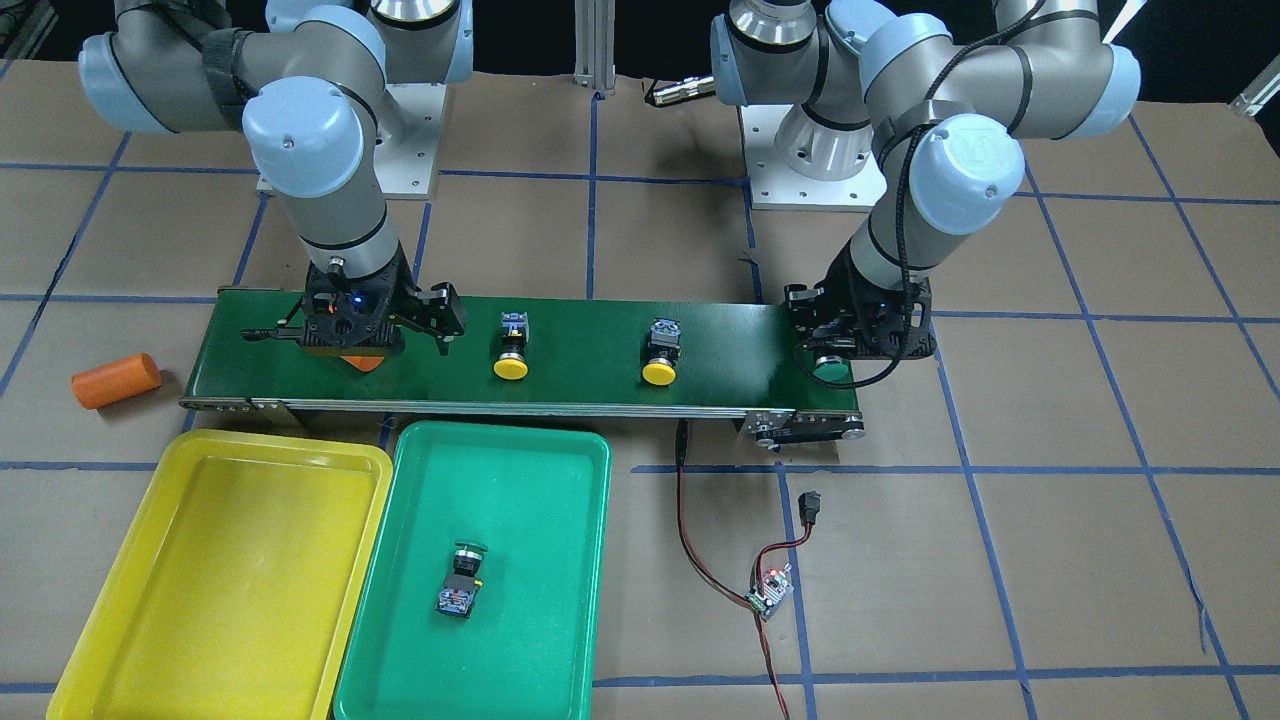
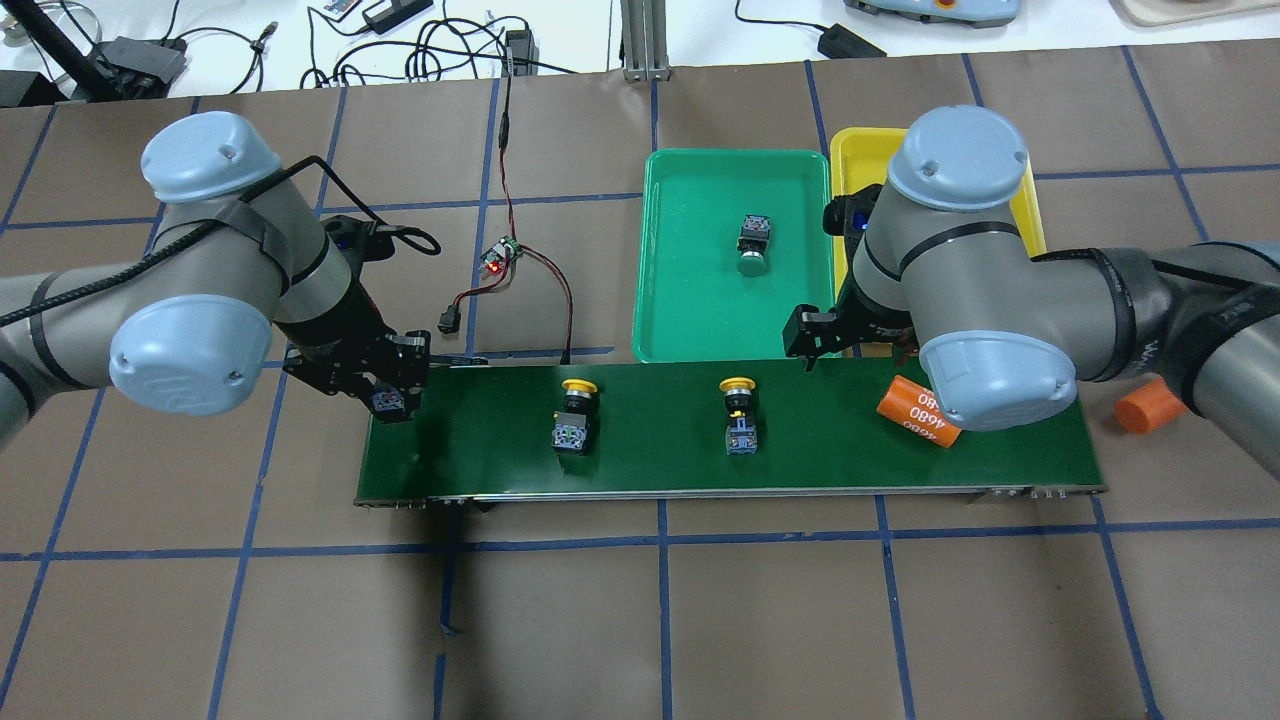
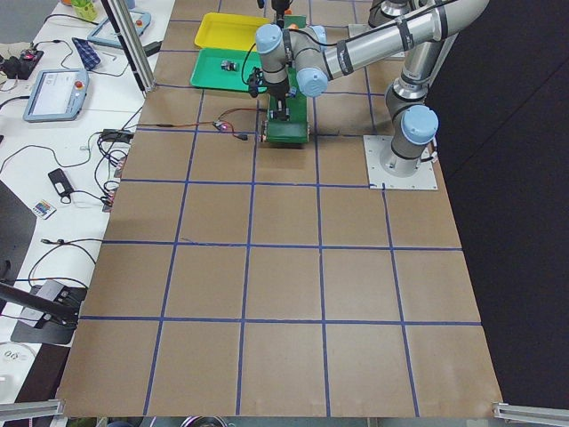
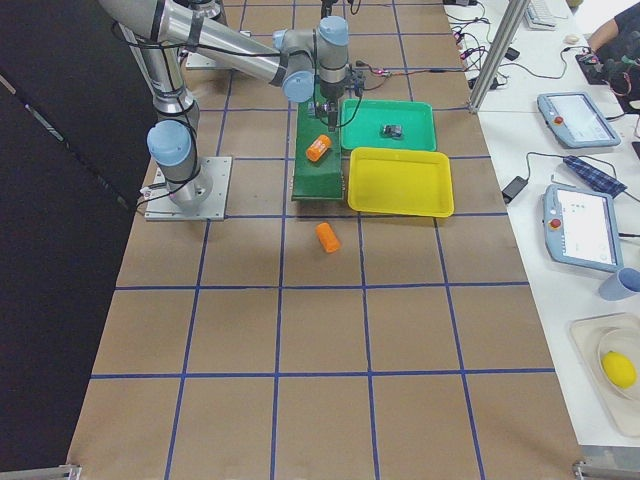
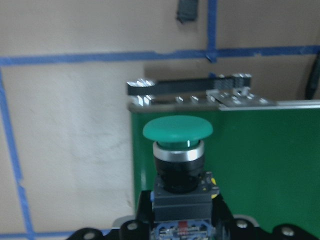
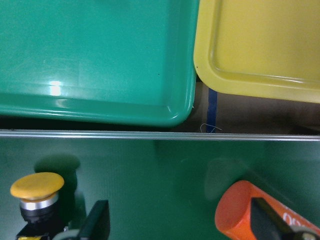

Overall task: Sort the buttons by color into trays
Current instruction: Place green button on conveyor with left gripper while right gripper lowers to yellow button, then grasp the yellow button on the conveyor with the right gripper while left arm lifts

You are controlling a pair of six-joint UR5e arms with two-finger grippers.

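My left gripper [image 1: 838, 345] is shut on a green button [image 5: 177, 128] at the end of the conveyor belt [image 1: 580, 370]; it also shows in the overhead view [image 2: 388, 400]. Two yellow buttons [image 1: 511, 356] [image 1: 660, 358] lie on the belt's middle. A second green button [image 1: 462, 582] lies in the teal-green tray [image 1: 540, 640]. The yellow tray [image 1: 130, 570] beside it holds nothing. My right gripper [image 1: 350, 335] is open low over the belt's other end. One finger is near a yellow button [image 6: 36, 186], the other is by the orange "4680" cylinder [image 6: 240, 207].
A second orange cylinder [image 1: 115, 380] lies on the table past the belt's end. A small circuit board [image 1: 770, 592] with red and black wires lies in front of the belt. Blue tape lines cross the brown table.
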